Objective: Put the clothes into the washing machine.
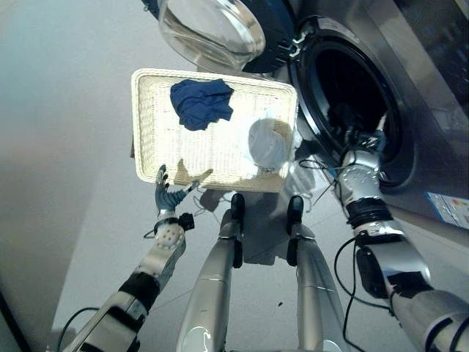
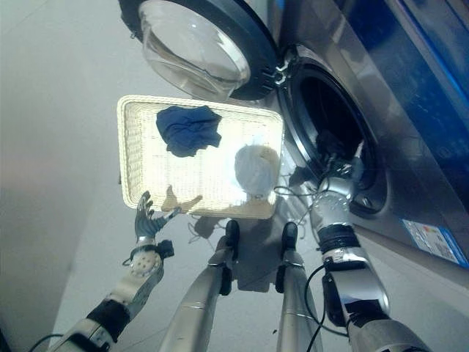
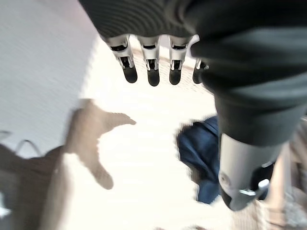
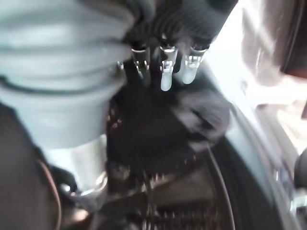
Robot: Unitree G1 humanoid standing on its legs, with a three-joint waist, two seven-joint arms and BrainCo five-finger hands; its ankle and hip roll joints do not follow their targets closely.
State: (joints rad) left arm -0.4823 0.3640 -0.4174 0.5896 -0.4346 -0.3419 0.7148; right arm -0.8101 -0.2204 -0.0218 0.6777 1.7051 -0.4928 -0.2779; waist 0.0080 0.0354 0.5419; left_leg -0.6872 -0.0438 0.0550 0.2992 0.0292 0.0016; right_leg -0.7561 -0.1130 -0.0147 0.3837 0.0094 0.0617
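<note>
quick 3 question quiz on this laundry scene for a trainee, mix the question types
1. True or false: the washing machine door is open.
2. Which clothes lie in the white basket? A) a blue garment and a pale one B) a red towel C) nothing
3. Fill in: the right hand reaches into the machine's ____, while the left hand hovers open at the basket's near edge.

Key: 1 true; 2 A; 3 drum opening.
</note>
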